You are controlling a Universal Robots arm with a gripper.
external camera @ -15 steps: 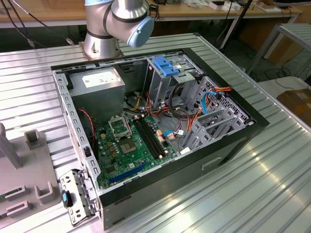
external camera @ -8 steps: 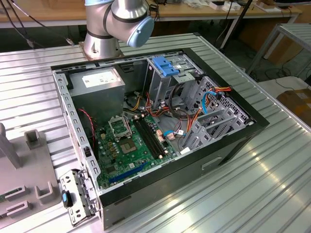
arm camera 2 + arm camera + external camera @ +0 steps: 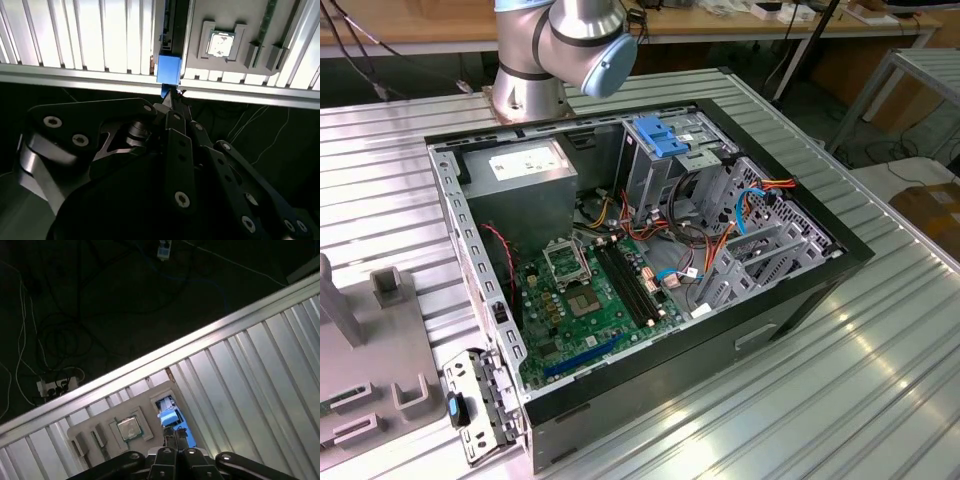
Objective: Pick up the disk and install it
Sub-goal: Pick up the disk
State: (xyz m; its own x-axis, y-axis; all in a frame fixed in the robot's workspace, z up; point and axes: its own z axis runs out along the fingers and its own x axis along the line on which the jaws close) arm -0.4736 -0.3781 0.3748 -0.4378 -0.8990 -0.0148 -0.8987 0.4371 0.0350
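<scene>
End effector (image 3: 170, 97) hangs over the disk (image 3: 167, 69), upper centre of the second wrist view. Disk sits, apparently edge-up, in the grey tray (image 3: 225, 65) on the table (image 3: 75, 40). Tips look closed, nothing btwn. For a clean grasp, spread them & align square to the blue rail.

A robotics lab or workshop: a ribbed aluminium worktable (image 3: 880, 400) fills the frame's lower half, an open black computer tower case (image 3: 770, 322) at centre, a silver robot arm base (image 3: 525, 90) upper centre, long wooden benches (image 3: 420, 22) along the top.
</scene>
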